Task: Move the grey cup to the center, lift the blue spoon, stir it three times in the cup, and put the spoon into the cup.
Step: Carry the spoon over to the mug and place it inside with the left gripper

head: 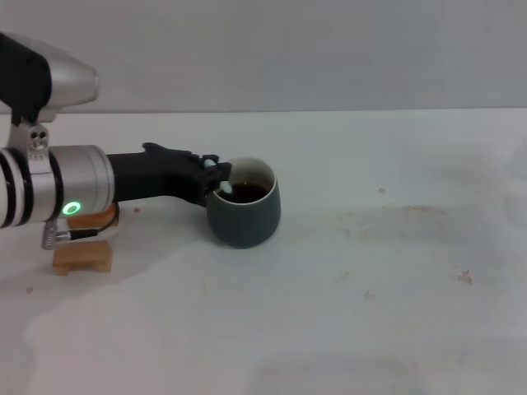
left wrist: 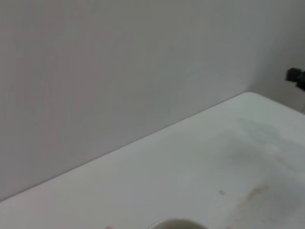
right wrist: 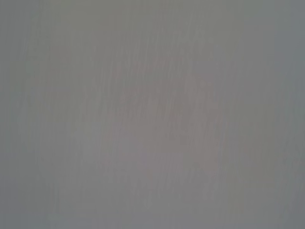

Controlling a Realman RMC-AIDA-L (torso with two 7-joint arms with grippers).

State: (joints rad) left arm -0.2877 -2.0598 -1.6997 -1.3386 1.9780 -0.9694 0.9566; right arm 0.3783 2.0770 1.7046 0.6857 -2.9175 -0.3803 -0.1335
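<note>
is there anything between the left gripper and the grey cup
Nothing clear; whether the gripper holds the blue spoon there, I can't tell. In the head view the left gripper sits right at the near rim of the grey cup, with no gap for anything else to lie in. A wooden block sits farther back, under the arm.

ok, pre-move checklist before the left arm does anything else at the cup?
1. Grey cup upright, dark liquid inside: ok.
2. Left pincer at the cup's rim on the robot's left side: ok.
3. Pincer open or shut: cannot tell.
4. Blue spoon held or in the cup: cannot tell; something pale shows at the pincer tip over the rim, but nothing reads clearly as a spoon.
5. Wooden block under the left arm, apart from the cup: ok.
6. Right pincer: not in view; its wrist camera shows only a blank surface.
</note>
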